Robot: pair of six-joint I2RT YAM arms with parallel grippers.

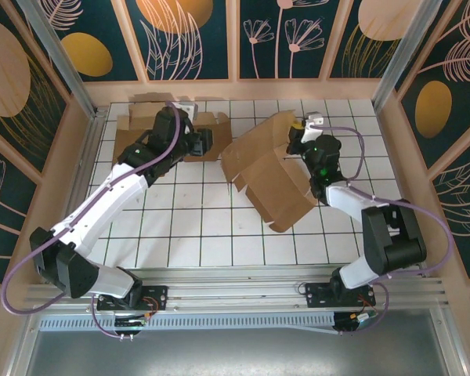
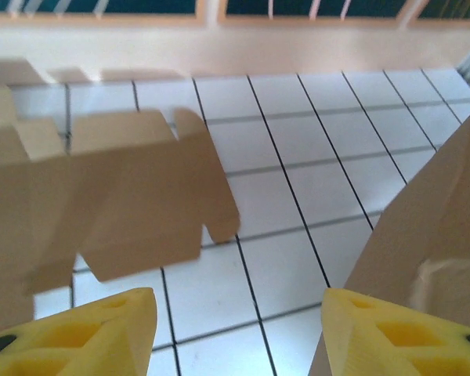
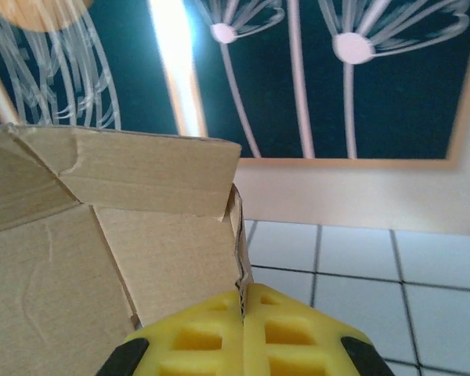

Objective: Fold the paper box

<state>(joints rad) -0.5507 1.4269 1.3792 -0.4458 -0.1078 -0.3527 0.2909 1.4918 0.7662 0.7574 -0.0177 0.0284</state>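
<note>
The brown paper box (image 1: 270, 176) stands partly formed on the tiled table, its walls raised and leaning. My right gripper (image 1: 296, 139) is at its far right corner, shut on the upper edge of a cardboard wall; in the right wrist view the yellow fingers (image 3: 188, 345) pinch that edge of the box (image 3: 102, 235) with a flap folded over above. My left gripper (image 1: 211, 141) hangs open just left of the box, touching nothing. In the left wrist view its gripper (image 2: 239, 329) has bare tiles between the fingers, and the box wall (image 2: 431, 219) rises by the right finger.
A flat cardboard blank (image 1: 137, 125) lies at the back left under the left arm, and it shows as tabbed flaps (image 2: 102, 196) in the left wrist view. Dark patterned walls (image 1: 235, 90) with light frames enclose the white tiled table (image 1: 204, 235).
</note>
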